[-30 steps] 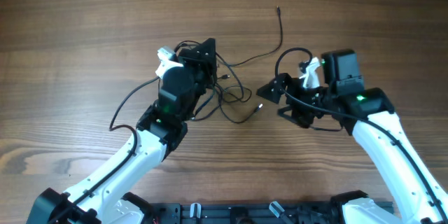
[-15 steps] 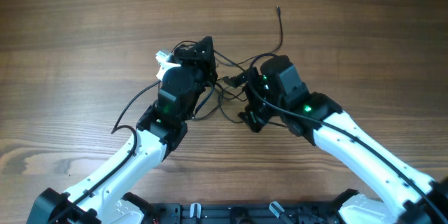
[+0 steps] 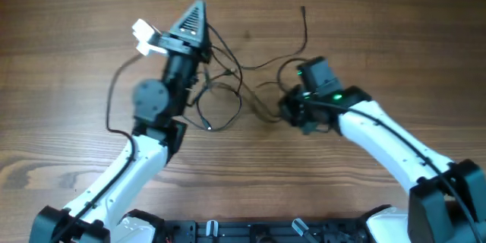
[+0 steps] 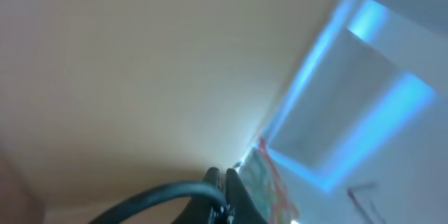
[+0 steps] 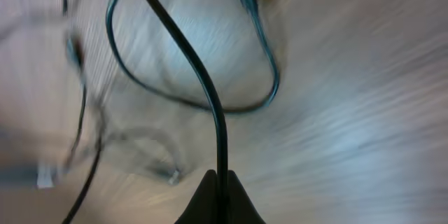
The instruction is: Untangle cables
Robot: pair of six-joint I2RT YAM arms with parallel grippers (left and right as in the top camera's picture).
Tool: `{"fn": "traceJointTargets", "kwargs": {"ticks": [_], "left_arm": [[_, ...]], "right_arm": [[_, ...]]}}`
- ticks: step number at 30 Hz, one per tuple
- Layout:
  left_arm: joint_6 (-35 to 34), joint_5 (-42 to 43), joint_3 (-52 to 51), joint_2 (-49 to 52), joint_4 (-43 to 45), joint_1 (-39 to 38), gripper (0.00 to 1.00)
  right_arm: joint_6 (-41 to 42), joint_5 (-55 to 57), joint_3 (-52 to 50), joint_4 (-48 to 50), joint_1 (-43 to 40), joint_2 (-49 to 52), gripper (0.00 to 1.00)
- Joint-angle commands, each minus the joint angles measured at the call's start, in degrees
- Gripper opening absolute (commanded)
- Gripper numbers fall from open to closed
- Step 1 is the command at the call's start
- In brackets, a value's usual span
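While the left gripper (image 3: pixel 197 7) stands well above the surface (image 3: pixel 68 61) with its tip pointing roughly level toward the back of the table, its jaws are pinched together on one of the cables (image 3: pixel 240 91). The left wrist view shows that black cord curving off to the left from the closed fingertips against a pale, blurred background. From this gripper the thin black cords hang down and spread below it and to its right into loose loops lying on the surface, with a silvery plug tip (image 3: pixel 209 127) at the bottom of the largest loop. The right gripper (image 3: pixel 289 112) is a little above the surface, just to the right of those loops, and its jaws are likewise closed tight on a single cord. In the blurred right wrist view, that cord rises from between the fingertips and bends off to the upper left, and another loop lies on the surface just beyond it. One more strand runs away from the loops to a free end (image 3: pixel 302 9) well beyond them, apart from both grippers.
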Motion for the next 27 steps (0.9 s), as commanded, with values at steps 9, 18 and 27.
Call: {"fn": "traceJointTargets", "kwargs": {"ticks": [9, 18, 27], "left_arm": [[13.31, 24.20, 1.70, -0.24, 2.89, 11.30, 0.04], [31.69, 24.76, 12.92, -0.28, -8.72, 11.30, 0.04], [50.75, 22.64, 31.17, -0.28, -53.62, 11.21, 0.04]], "right_arm": [[-30.49, 9.62, 0.00, -4.22, -33.90, -2.36, 0.04], [-39.36, 10.36, 0.00, -6.14, -48.65, -2.36, 0.04], [-53.59, -18.73, 0.00, 0.24, -44.04, -2.36, 0.05]]}}
